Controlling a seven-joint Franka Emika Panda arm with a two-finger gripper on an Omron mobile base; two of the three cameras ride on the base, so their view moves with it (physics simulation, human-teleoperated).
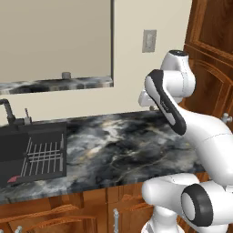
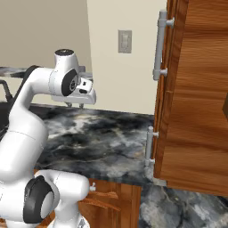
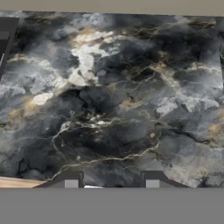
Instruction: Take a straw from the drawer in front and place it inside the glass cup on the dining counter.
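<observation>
Hand view: gripper (image 3: 111, 183) jaws stand apart, nothing between them, above bare marbled worktop (image 3: 118, 109); a wood strip shows at its near edge; right base view: tall cabinet (image 2: 196, 89) bounds the right; sink (image 1: 32, 152) lies leftward; wall beyond.

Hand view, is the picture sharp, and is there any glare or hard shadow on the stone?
Hand view: soft and slightly blurred, the worktop veining smeared, no glare, no hard shadow. Left base view: crisper, even flat light, with faint shade under the arm.
</observation>
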